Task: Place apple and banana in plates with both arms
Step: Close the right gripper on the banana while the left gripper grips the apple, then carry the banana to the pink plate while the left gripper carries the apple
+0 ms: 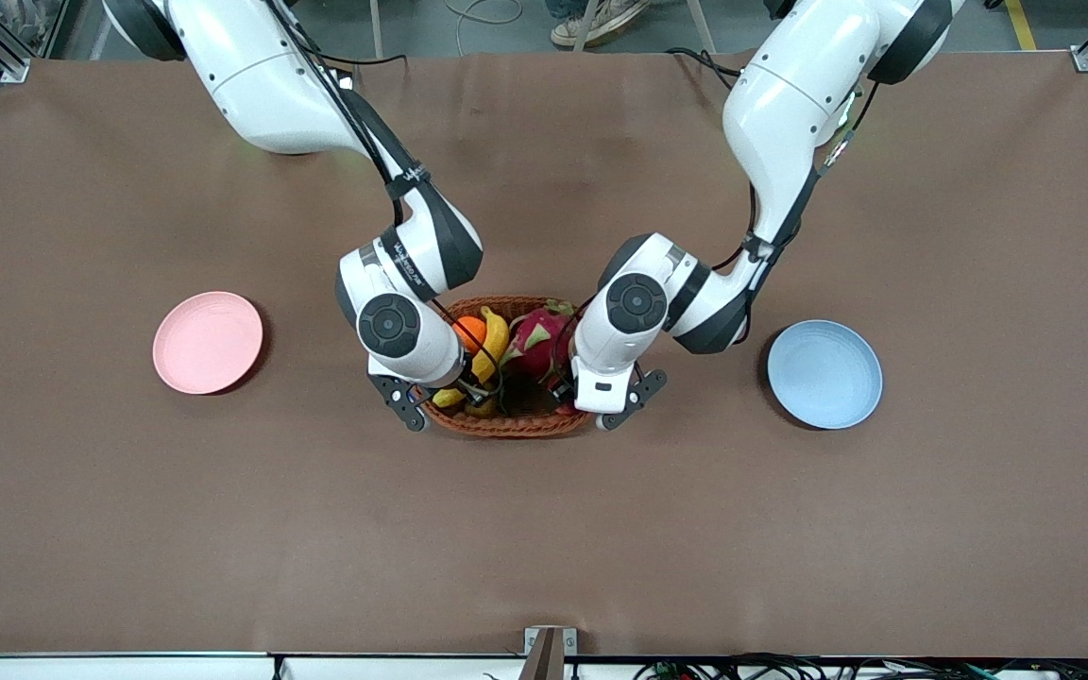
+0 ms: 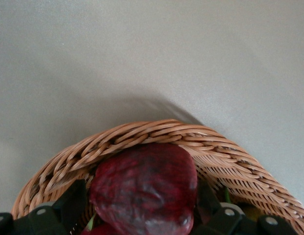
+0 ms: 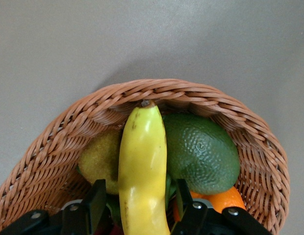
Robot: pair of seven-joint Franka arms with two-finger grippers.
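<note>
Taking the wicker basket (image 1: 516, 416) at mid-table as the landmark, its rim nearest the front camera is flanked by both grippers, which have reached down into it. The left gripper (image 2: 142, 215) sits in the basket's end toward the left arm, and its wrist view shows the apple (image 2: 144, 191) between its two black fingers (image 2: 68, 205), which stand fully open about the fruit's sides, so it is not gripped yet; the apple lies just inside the woven rim. The right gripper (image 3: 142, 210) is in the basket's other end, its fingers (image 3: 95, 205) straddling the banana (image 3: 143, 171), part open about it with a gap on each side; the banana's tip points at the basket wall, with a green avocado (image 3: 203, 152) and a yellowish fruit (image 3: 98, 159) beside it and an orange (image 3: 223, 198) partly hidden. Farther into the basket lie the rest of the banana's curve, the orange and a pink dragon fruit (image 1: 536, 342). Well apart from the basket, the pink plate (image 1: 208, 342) lies toward the right arm's end of the table, the blue plate (image 1: 824, 374) toward the left arm's end, both bare. The step in hand seems to be the grasp; next each arm must lift straight up clear of the rim without dragging neighbouring fruit, then carry outward to its own plate.
</note>
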